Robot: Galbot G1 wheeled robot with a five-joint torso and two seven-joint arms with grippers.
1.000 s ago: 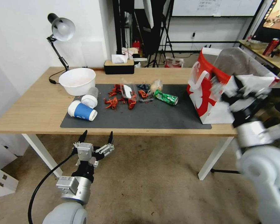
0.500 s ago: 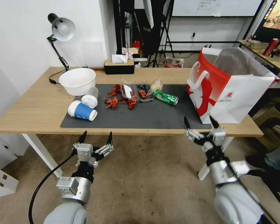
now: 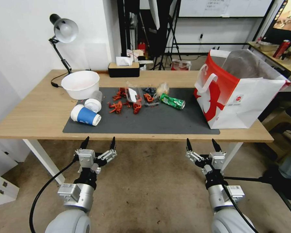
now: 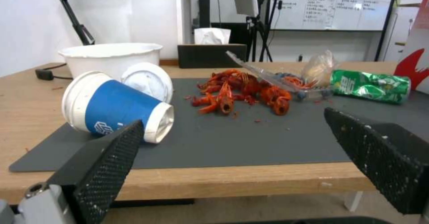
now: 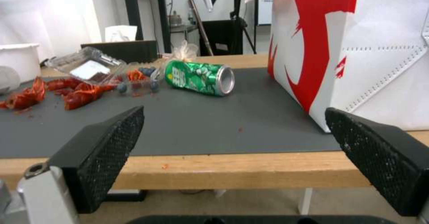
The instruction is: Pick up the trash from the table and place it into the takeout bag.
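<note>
The bag (image 5: 357,49) is cut off at 12 and 3 o'clock in the right wrist view, so you can't see its top or handles. The small clear cup (image 3: 94,103) sits half hidden behind the blue cup (image 3: 84,115). The whiteboard (image 4: 333,6) writing is too tiny to read.

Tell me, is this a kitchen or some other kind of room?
Probably not a kitchen. It looks like an office or lab used for filming: a whiteboard hangs on the back wall, black tripods stand behind the table, and a desk lamp sits on it beside leftover takeout mess.
</note>
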